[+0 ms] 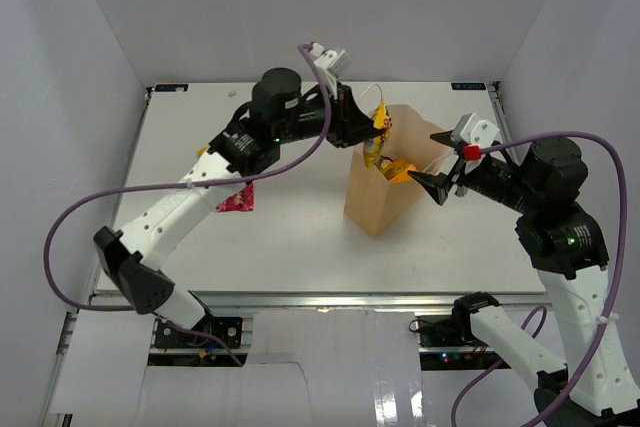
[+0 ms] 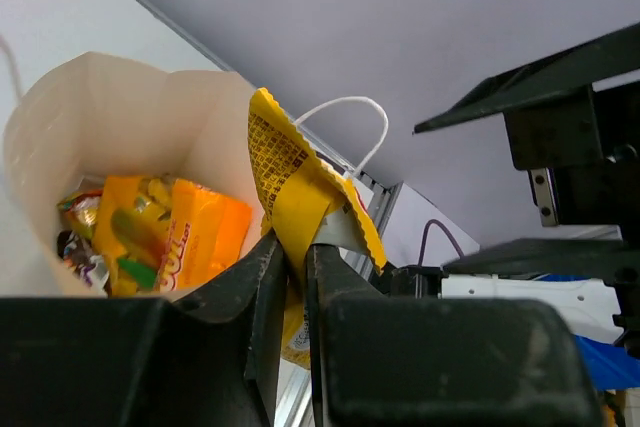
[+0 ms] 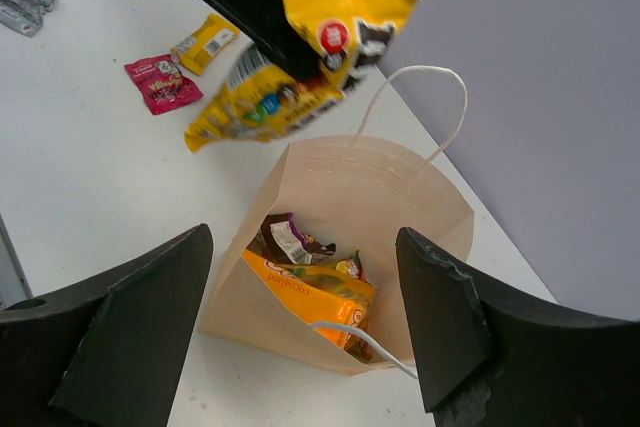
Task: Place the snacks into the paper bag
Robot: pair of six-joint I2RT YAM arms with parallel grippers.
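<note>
- Now left gripper [image 2: 297, 252] pinches yellow packet [image 3: 345, 32], creased at the grip, long axis slanted, low end over paper bag [image 1: 375, 197] near-left rim.
- Bag upright, far-right part of desk [image 1: 290, 247].
- Right gripper [image 1: 424, 155] jaws wide, empty, at bag's right side.

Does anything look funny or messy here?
A little. The yellow packet is pinched in the left gripper and folded over, hanging crooked above the paper bag. The bag stands upright and nothing looks spilled; a red packet and a yellow bar lie on the table.
</note>
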